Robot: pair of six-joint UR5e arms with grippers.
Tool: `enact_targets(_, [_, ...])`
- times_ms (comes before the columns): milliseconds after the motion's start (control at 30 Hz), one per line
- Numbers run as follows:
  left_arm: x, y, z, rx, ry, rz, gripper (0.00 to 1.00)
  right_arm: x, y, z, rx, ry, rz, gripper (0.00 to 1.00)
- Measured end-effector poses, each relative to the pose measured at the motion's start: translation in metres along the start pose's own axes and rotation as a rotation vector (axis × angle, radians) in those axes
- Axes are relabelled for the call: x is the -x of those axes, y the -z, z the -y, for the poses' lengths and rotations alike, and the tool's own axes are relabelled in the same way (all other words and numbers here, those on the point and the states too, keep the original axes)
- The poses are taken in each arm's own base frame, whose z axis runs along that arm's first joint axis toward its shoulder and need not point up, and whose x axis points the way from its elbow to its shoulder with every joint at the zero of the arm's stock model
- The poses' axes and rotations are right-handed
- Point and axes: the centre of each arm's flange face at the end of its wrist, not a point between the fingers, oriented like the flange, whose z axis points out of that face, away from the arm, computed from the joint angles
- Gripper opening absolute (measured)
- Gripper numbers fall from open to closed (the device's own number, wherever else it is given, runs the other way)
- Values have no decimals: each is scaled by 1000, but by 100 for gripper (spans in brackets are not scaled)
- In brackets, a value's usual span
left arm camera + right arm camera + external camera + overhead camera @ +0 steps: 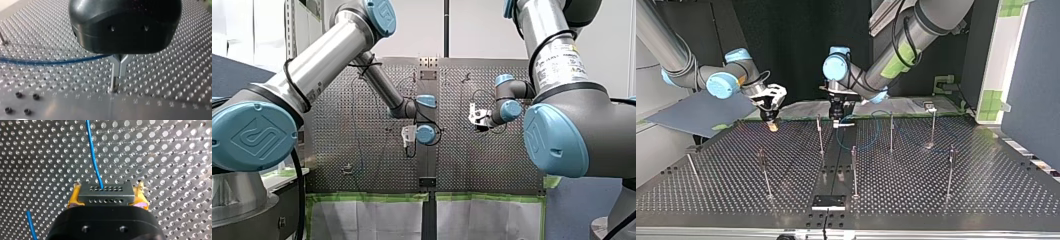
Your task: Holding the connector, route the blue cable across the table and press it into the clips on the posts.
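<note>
A perforated metal counter (936, 200) carries thin posts (891, 132). My right gripper (772, 121) clamps its yellow pads on the connector (106, 197), probably to steer the blue cable (93, 155) that leaves it. My left gripper (119, 72) pinches the cable narrowly at the top view's far middle, likely to keep it taut. Both wrists bend downward, close over the counter.

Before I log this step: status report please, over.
Right gripper shut on connector. Left gripper low over blue cable, grip unreadable. Cable trails over table among posts.
</note>
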Motion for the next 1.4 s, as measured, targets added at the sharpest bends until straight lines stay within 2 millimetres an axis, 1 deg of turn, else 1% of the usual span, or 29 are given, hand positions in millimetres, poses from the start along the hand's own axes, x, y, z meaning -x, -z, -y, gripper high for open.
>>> enact_targets(167, [6, -20, -17, -1, -5, 1, 0, -3, -1, -3, 4, 1, -9, 0])
enact_targets(267, [11, -28, -21, -12, -4, 2, 0, -7, -3, -6, 7, -1, -22, 0])
enact_targets(433, [19, -37, -19, -41, -3, 3, 0, -19, -9, -13, 8, -11, -48, 0])
enact_targets(533, [17, -42, -16, -50, -6, -5, 0, -22, -12, -18, 12, -15, -56, 0])
enact_targets(733, [4, -50, -14, -31, -26, -40, 0, -21, -15, -25, 18, -19, -57, 0])
enact_targets(1033, [7, -50, -14, 6, -50, -75, 0, -18, -20, -39, 36, -24, -56, 0])
enact_targets(1067, [7, -50, -14, 7, -52, -79, 12, -18, -20, -40, 37, -25, -56, 0])
enact_targets(1100, [7, -49, -14, 7, -55, -84, 12, -17, -20, -41, 39, -25, -56, 0])
enact_targets(1133, [6, -48, -14, 7, -58, -91, 24, -17, -20, -42, 39, -26, -55, 0])
enact_targets(1167, [5, -47, -14, 7, -61, -97, 39, -17, -20, -42, 39, -26, -55, 0])
enact_targets(1200, [5, -47, -14, 8, -63, -103, 39, -17, -21, -42, 39, -26, -54, 0])
enact_targets(1233, [4, -45, -14, 9, -68, -113, 76, -17, -21, -42, 38, -26, -54, 0])
enact_targets(1267, [4, -44, -15, 10, -71, -119, 86, -17, -21, -42, 36, -26, -54, 0])
enact_targets(1300, [3, -43, -15, 12, -74, -125, 86, -16, -21, -42, 35, -26, -54, 0])
enact_targets(1333, [3, -42, -15, 17, -79, -134, 100, -16, -21, -42, 34, -26, -53, 0])
enact_targets(1400, [3, -40, -15, 25, -84, -145, 100, -16, -21, -42, 31, -27, -52, 0])
